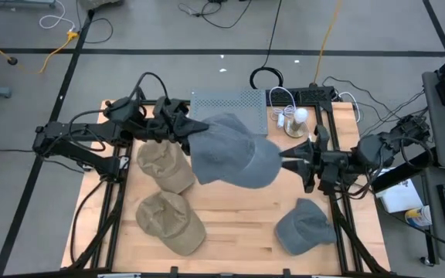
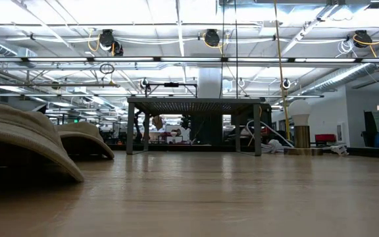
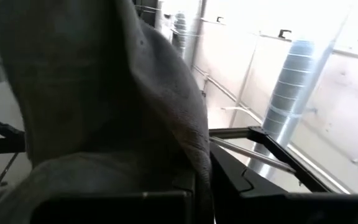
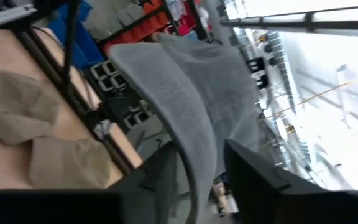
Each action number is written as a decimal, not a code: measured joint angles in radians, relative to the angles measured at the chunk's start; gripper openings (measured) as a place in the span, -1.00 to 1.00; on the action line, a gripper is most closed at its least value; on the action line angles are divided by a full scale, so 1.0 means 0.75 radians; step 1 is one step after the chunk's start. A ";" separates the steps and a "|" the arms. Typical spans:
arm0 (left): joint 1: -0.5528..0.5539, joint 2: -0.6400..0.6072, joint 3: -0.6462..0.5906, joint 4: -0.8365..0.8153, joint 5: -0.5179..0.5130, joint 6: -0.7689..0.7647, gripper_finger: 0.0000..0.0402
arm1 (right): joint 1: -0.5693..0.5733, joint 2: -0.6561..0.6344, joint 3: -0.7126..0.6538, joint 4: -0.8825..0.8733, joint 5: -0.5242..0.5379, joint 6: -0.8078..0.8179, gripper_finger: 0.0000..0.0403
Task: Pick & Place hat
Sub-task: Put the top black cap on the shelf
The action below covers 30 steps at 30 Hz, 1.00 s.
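Grey hat [image 1: 230,150] aloft — left end effector [image 1: 194,127] gripping, right end effector [image 1: 284,161] open.

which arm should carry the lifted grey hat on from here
Likely the left. The left gripper clamps the grey hat by its crown, while the right gripper is open at the brim edge.

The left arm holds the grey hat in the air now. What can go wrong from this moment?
1. Only the left gripper pinches an edge of the grey cap; the fabric may slip from it.
2. The cap hangs partly above a tan cap; lowered here, it could land on it.
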 joint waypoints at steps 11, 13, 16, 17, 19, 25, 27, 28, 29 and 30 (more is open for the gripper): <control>0.093 0.000 -0.001 0.052 0.193 0.064 -0.91 | 0.005 0.001 0.000 -0.204 0.001 1.126 0.48; 0.123 0.000 -0.001 0.055 0.256 0.089 -0.91 | 0.005 0.003 0.000 -0.215 0.000 1.400 0.52; 0.164 0.000 -0.001 0.055 0.368 0.131 -0.91 | 0.005 0.004 0.000 -0.217 -0.001 1.752 0.54; 0.177 0.000 -0.001 0.053 0.414 0.159 -0.91 | 0.004 0.004 0.000 -0.216 -0.001 1.860 0.54; 0.203 0.000 -0.001 0.052 0.502 0.218 -0.91 | 0.002 0.004 0.000 -0.210 0.000 2.055 0.53; 0.280 0.000 -0.001 0.053 0.651 0.388 -0.91 | -0.057 0.006 0.000 -0.211 -0.001 2.618 0.52; 0.308 0.000 -0.001 0.056 0.673 0.430 -0.91 | -0.091 0.008 0.000 -0.211 -0.001 2.796 0.52; 0.324 0.000 -0.001 0.062 0.681 0.453 -0.91 | -0.108 0.010 0.000 -0.211 -0.001 2.876 0.52; 0.339 0.000 -0.001 0.079 0.689 0.476 -0.91 | -0.125 0.010 0.000 -0.212 -0.001 2.947 0.52; 0.354 0.000 -0.001 0.105 0.697 0.504 -0.91 | -0.142 0.013 0.000 -0.212 -0.001 3.006 0.52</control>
